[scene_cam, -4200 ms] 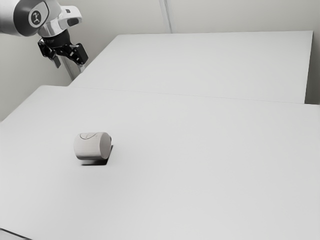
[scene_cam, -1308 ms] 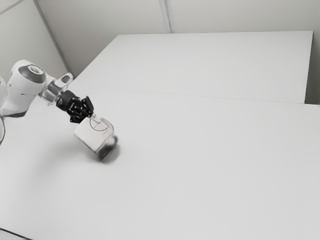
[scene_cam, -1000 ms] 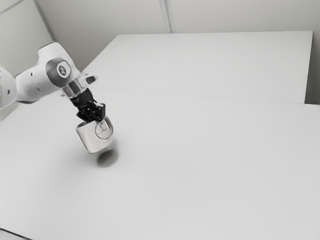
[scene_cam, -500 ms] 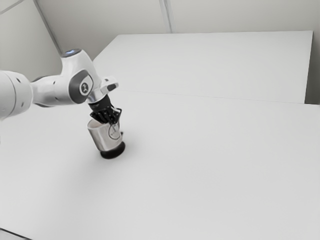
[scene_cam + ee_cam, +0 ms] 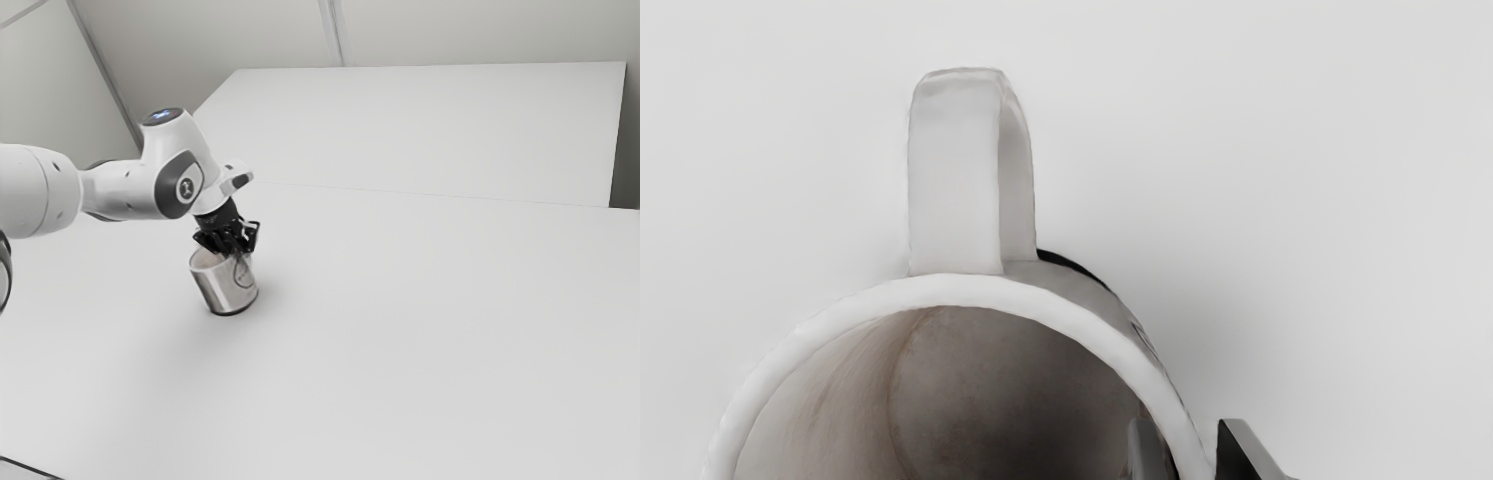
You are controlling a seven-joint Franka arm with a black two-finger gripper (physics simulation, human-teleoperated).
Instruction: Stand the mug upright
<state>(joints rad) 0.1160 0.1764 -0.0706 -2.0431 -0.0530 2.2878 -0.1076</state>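
In the exterior view the gripper [image 5: 237,252] reaches down to the mug's rim from above, on the side toward the exterior view's right. The pale mug [image 5: 226,287] has its mouth up and leans slightly, its base at or just above the table, with a thin dark line under it. In the wrist view the gripper [image 5: 1188,453] is shut on the wall of the mug [image 5: 986,290], one finger inside the mouth and the other outside. The mug's handle [image 5: 953,173] sticks out from its side, away from the fingers.
The white table [image 5: 420,350] extends around the mug. A second white surface [image 5: 430,130] lies beyond it, up to the wall. The arm comes in over the table from the exterior view's left.
Held by the gripper, the mug has turned from its side to nearly upright. Over the last half second it has come lower and slightly toward the exterior view's right, and its dark shadow has shrunk.
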